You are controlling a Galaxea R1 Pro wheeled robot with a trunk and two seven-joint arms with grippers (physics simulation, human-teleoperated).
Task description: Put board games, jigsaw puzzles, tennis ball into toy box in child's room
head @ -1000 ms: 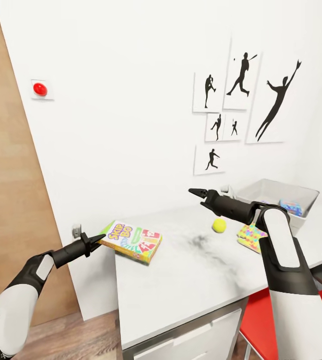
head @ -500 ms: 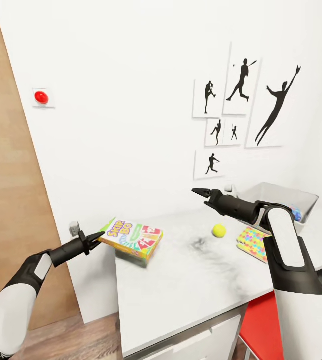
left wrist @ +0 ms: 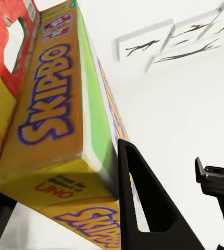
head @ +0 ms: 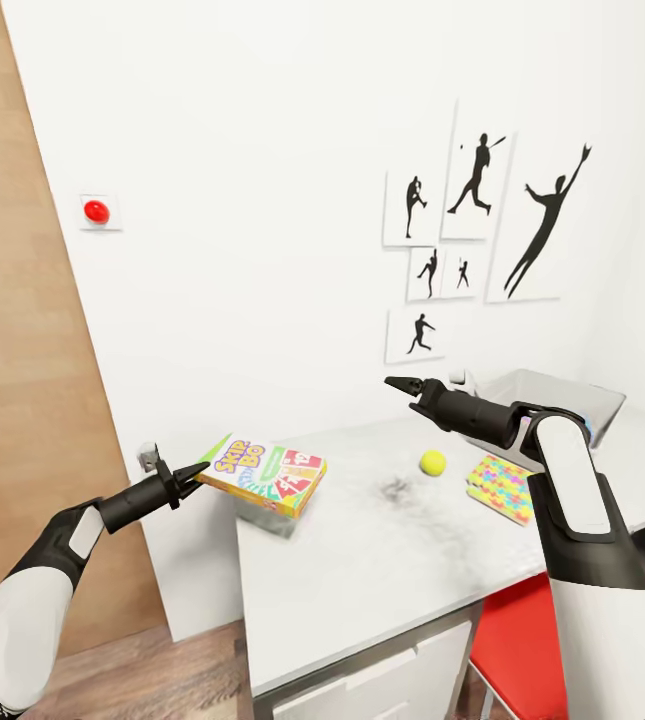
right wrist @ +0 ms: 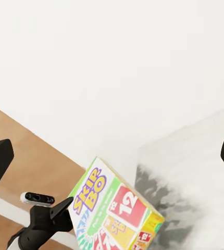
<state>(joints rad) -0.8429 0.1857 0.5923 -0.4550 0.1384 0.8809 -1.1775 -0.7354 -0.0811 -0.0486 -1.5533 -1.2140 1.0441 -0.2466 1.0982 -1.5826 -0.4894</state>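
A red round button [head: 96, 211] sits on a small white wall plate. Six white panels with black athlete silhouettes [head: 482, 230] hang clustered on the white wall. A tan wood panel [head: 32, 400] stands beside it; something red [head: 517, 640] shows low under the table edge

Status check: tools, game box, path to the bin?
Left tool shut on Skip-Bo box, held above table edge. Right tool open, empty. Tennis ball, puzzle lie before toy box.
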